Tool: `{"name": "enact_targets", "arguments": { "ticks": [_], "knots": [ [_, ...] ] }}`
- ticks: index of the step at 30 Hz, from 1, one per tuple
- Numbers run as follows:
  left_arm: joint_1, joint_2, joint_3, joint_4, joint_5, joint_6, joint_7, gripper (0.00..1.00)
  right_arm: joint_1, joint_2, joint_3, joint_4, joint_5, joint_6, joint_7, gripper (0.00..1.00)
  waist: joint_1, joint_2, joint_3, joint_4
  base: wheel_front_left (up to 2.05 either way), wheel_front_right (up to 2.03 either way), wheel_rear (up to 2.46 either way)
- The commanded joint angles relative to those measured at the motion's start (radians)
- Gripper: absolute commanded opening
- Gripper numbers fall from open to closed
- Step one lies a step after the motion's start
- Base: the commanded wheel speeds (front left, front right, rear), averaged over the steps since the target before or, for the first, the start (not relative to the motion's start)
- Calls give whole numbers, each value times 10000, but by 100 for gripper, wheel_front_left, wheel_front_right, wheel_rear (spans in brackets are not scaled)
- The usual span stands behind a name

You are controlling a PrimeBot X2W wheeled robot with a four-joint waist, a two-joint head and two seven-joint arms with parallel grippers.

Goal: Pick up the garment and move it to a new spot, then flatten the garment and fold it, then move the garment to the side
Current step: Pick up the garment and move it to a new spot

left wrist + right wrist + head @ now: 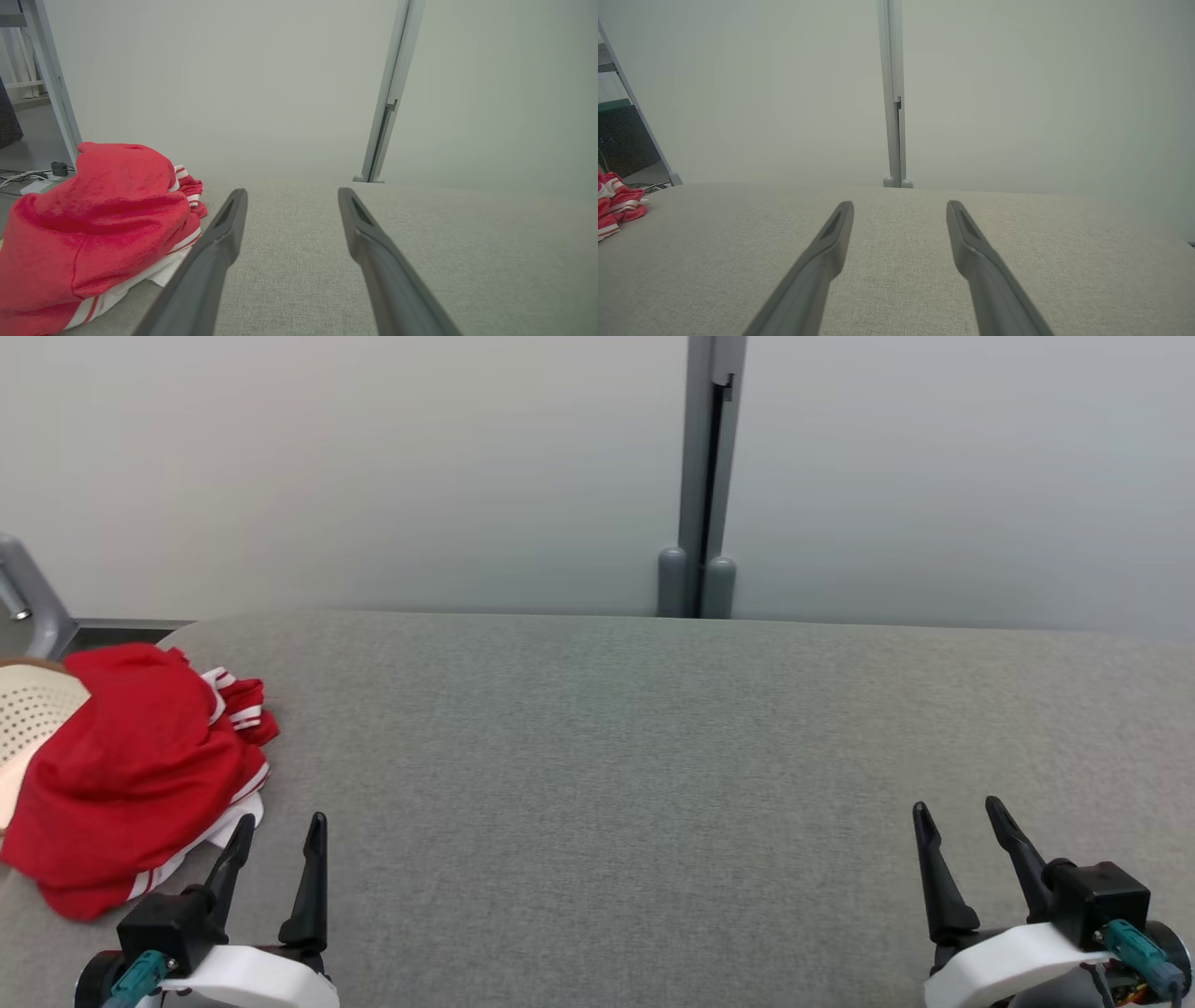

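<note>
Item: red garment (131,775), bunched at the left edge of the table (653,756), just beside the left gripper (283,821). Left and right gripper (957,805): both spread, empty. You did best to pinch a raised fold deeply, then lift clear.

The left hand (280,821) points forward, its two long dark fingers (313,877) spread wide apart. The right hand (956,805) is just as wide, its fingers leaning slightly toward the left hand. Behind each hand sits a white wrist (252,975) carrying a teal connector (140,975) on its outer side.
</note>
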Motion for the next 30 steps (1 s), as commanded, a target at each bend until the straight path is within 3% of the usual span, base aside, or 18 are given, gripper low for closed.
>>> {"name": "enact_targets", "arguments": {
  "ticks": [1,16,30],
  "knots": [
    [-173,108,113,40,76,24,-16,100,24,6,121,-151,35,0,72,100,0,0,24,627,0,0,0],
    [-23,406,868,120,-9,70,-16,100,-135,153,885,-629,112,-1,319,100,0,0,94,3623,0,0,0],
    [-168,226,1165,-27,102,46,-16,100,-373,200,1020,-506,75,-1,335,100,0,0,338,3857,0,0,0]
  ]
}}
